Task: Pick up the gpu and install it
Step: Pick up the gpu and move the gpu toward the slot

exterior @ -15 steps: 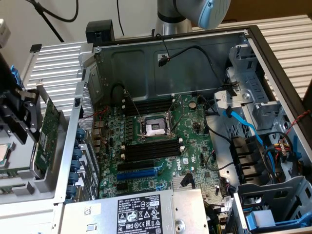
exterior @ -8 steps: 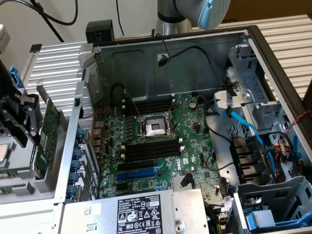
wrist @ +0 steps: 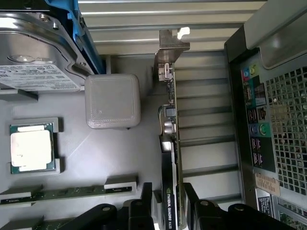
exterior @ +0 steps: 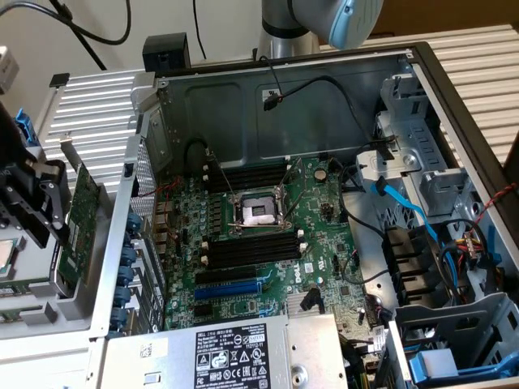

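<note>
The gpu stands on edge in a grey parts tray at the exterior view's left, outside the open computer case; its green board faces the case and its silver bracket points up. In the wrist view the gpu appears edge-on, with the black cooler on one face and the bracket at the far end. My gripper straddles the card's near end, a black finger on each side with small gaps showing, so it looks open. From outside, the gripper is a black mass beside the card.
The large green motherboard lies in the case with a blue slot near the power supply. The tray also holds a processor, a hard drive, a grey block and memory sticks. The case's rear panel is close by.
</note>
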Tool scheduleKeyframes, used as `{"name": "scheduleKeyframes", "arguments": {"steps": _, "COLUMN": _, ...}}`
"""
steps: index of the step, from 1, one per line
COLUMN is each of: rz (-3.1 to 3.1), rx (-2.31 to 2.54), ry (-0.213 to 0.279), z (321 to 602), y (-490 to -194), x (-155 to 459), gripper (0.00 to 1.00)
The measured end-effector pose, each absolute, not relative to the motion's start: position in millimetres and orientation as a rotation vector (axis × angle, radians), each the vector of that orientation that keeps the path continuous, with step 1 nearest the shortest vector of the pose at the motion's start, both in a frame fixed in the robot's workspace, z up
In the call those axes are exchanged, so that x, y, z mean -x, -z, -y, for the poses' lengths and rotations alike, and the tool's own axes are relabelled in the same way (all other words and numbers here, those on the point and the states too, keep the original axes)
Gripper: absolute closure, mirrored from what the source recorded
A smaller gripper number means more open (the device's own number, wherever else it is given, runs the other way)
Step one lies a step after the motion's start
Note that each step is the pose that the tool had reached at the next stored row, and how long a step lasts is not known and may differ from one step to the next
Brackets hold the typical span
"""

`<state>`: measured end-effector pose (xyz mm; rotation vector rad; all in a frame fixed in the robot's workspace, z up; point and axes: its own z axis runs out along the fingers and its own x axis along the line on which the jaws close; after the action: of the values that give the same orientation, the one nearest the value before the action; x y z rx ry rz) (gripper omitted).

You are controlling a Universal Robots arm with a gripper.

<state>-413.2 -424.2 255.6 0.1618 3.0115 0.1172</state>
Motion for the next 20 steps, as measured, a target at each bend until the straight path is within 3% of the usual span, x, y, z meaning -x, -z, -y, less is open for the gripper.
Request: {"name": "scheduleKeyframes", "arguments": {"steps": 20, "rz": -2.991, "rx": -0.211, "ry": -0.116, "z": 422.0, "y": -243.0, "x": 411.9, "gripper": 0.62}}
